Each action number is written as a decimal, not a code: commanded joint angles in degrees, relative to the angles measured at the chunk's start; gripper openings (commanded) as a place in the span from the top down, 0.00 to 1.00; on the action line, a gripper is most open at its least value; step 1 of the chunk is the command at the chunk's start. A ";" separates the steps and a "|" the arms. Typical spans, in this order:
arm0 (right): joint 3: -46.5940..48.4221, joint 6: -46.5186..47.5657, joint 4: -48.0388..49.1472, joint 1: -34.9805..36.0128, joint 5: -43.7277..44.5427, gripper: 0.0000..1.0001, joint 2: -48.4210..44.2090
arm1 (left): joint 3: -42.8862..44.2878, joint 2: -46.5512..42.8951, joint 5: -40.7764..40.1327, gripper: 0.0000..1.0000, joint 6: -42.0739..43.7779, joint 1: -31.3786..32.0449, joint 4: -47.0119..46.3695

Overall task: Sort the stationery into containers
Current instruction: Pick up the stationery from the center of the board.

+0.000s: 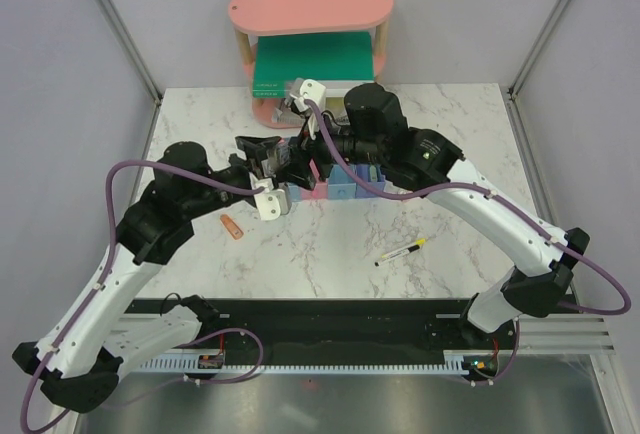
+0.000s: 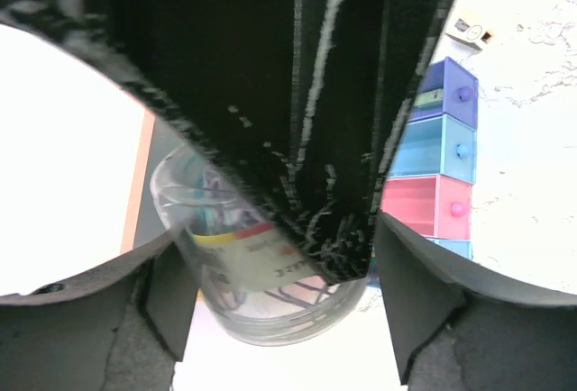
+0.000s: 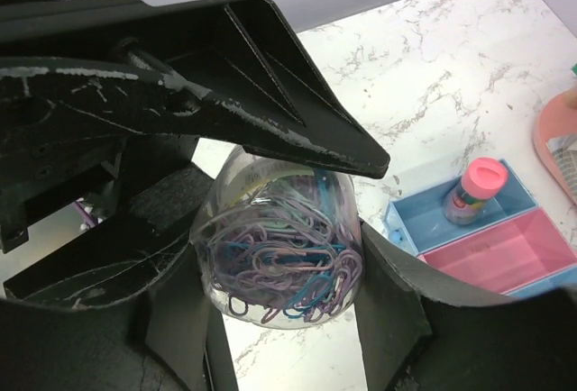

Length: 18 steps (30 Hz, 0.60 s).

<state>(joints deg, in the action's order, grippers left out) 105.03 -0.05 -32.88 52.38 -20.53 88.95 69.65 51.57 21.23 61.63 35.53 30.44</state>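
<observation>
all positions are given relative to the row of bins [image 1: 345, 192] at the middle of the tabletop [image 1: 480, 119]. left of the row and nearer the arm bases, an orange piece [image 1: 232, 227] lies loose, not yet sorted.

near the left end of the row, the left end effector [image 2: 279, 292] has a finger on either side of a clear tub of paper clips [image 2: 261, 310]. whether it is clamping the tub or has let go cannot be told. the tub appears to be carried off the tabletop, so neither arm has to set it down.

the right end effector [image 3: 284, 256] meets the tub from the opposite side, with pads against both flanks, grasping it. this looks like a transfer between arms, probably so the better-placed arm can lower the tub into a bin.

in the row, a blue bin [image 3: 424, 224] holds a pink-capped bottle [image 3: 478, 188], with a pink bin [image 3: 505, 256] beside it. right of the row and nearer the bases, the yellow-and-black pen [image 1: 402, 250] lies unsorted.
</observation>
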 commanded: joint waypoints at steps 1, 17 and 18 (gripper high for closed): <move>2.28 1.10 3.44 -0.52 4.10 0.92 -2.81 | -1.62 -1.38 0.56 0.17 -2.03 0.59 -0.99; -2.73 2.25 -0.25 -6.68 -4.49 0.91 -12.48 | -4.53 -5.53 22.60 0.00 -39.70 -1.51 -7.48; -2.29 2.34 -0.60 -6.68 -5.47 0.90 -12.48 | -3.82 -4.30 24.10 0.01 -41.83 -1.60 -9.15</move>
<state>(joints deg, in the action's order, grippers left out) 102.06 1.58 -34.28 45.10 -19.35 77.82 62.35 42.83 32.25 36.58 34.63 27.81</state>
